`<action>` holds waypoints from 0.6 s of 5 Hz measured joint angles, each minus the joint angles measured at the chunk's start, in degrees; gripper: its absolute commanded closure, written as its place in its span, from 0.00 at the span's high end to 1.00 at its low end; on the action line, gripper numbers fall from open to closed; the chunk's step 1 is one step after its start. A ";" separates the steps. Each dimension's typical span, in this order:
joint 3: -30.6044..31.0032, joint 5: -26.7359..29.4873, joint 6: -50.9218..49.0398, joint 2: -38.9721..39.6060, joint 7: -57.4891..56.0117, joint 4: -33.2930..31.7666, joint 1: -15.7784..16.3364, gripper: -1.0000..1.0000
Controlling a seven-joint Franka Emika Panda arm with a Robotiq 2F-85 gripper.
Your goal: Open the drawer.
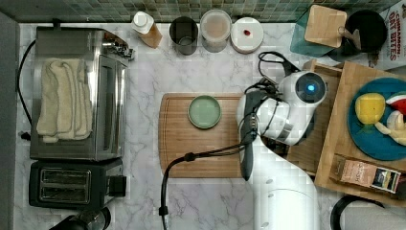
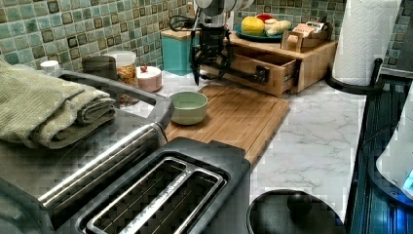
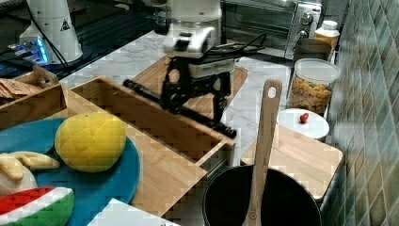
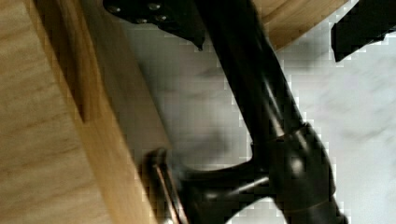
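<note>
black two-finger gripper (image 3: 195,101) straddles long black metal bar handle (image 3: 181,109), fingers spread, not clamped | shallow light-wood drawer (image 3: 141,110) partly out of wooden stand, beside cutting board | bar axis crosswise to fingers | pull: away from stand, toward board

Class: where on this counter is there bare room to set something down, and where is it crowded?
Bare marble lies between the toaster oven and cutting board, and below the board. Crowded: the jars along the tiled wall, and around the open drawer.
</note>
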 measured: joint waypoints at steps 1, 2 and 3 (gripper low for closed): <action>2.41 0.08 -1.87 -0.45 0.84 0.06 2.35 1.00; 4.33 0.23 -1.87 -0.99 1.16 0.00 4.83 1.00; 4.53 0.19 -1.68 -1.01 1.18 -0.11 5.53 1.00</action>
